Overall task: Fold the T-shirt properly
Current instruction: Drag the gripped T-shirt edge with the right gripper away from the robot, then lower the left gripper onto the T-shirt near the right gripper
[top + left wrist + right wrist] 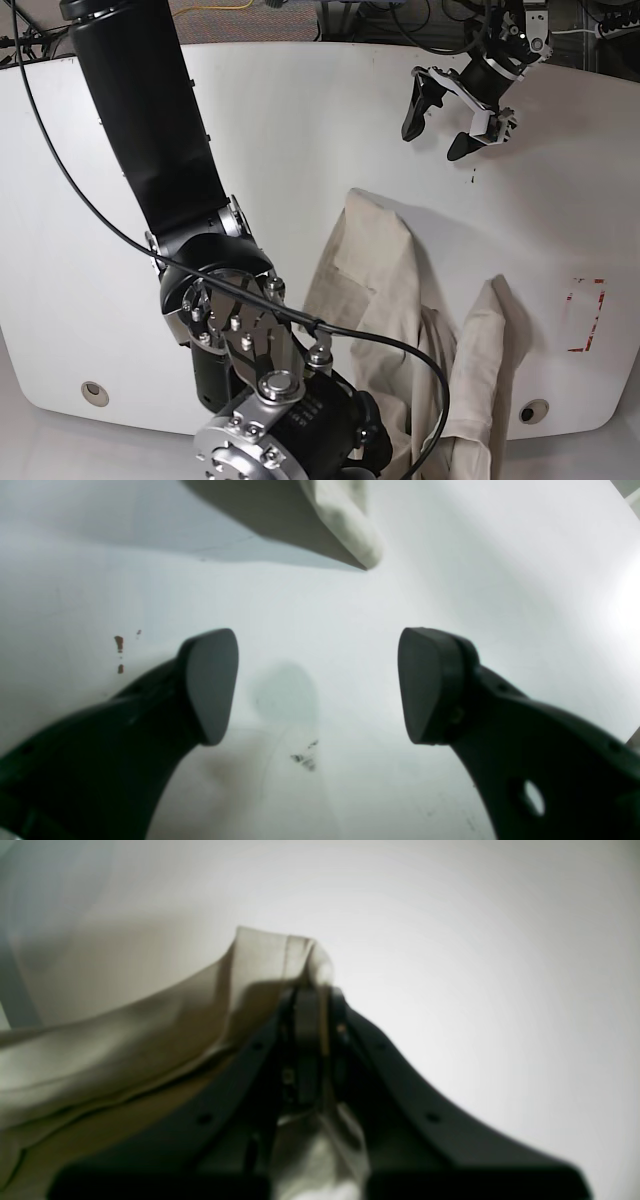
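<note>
The right gripper (310,995) had its jaws pressed together on an edge of the T-shirt (125,1040), and the cloth hung down to one side of them. The left gripper (317,685) hovered with its jaws wide apart and nothing between them. Only bare white counter (450,555) lay below, and a T-shirt corner lay beyond the jaw tips.
</note>
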Robot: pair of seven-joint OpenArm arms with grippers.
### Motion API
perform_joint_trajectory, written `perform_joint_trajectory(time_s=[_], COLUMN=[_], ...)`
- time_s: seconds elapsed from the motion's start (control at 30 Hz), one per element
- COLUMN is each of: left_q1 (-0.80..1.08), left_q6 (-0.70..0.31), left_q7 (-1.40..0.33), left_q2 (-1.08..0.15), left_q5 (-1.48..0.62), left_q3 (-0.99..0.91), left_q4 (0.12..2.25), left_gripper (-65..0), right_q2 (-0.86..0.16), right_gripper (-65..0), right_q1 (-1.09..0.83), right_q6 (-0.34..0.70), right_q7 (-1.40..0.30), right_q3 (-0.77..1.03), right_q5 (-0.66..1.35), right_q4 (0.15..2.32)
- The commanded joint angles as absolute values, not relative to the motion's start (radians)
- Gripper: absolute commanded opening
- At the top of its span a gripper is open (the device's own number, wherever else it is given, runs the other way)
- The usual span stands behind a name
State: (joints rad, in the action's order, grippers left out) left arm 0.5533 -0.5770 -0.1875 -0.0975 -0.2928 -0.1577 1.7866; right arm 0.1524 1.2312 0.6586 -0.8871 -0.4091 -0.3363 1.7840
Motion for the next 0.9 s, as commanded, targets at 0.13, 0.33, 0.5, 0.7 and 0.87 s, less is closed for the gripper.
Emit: perform_joint_trajectory(time_s=[0.13,0.33,0.5,0.7,0.87], left_q1=[0.556,0.533,0.478,0.397,0.340], left_q6=[-0.582,-0.579,-0.579,-0.578,-0.576], left_q7=[-0.162,-0.162,-0.162,-0.162,-0.162], left_q2=[-0.101,-0.099,-0.048,0.013,0.068], left_q5=[-0.309,-0.312,-0.308,-0.302,-0.216], left_q3=[-0.160,-0.159,-0.159,-0.159,-0.159], left_q4=[1.804,1.802,1.774,1.685,1.624], left_gripper=[-18.5,-18.5,-18.5,-18.5,-18.5], right_q2=[0.157,0.157,0.157,0.157,0.157], right_gripper=[-65.0,-65.0,-65.0,-65.0,-65.0], right_q1=[1.271,1.273,1.277,1.279,1.273], right_q6=[0.647,0.647,0.647,0.647,0.647], right_q7=[-0.871,-0.871,-0.871,-0.871,-0.871], right_q3=[-0.401,-0.401,-0.403,-0.403,-0.403], right_q5=[-0.346,-0.346,-0.346,-0.351,-0.348], right_q4=[1.782,1.782,1.782,1.779,1.779])
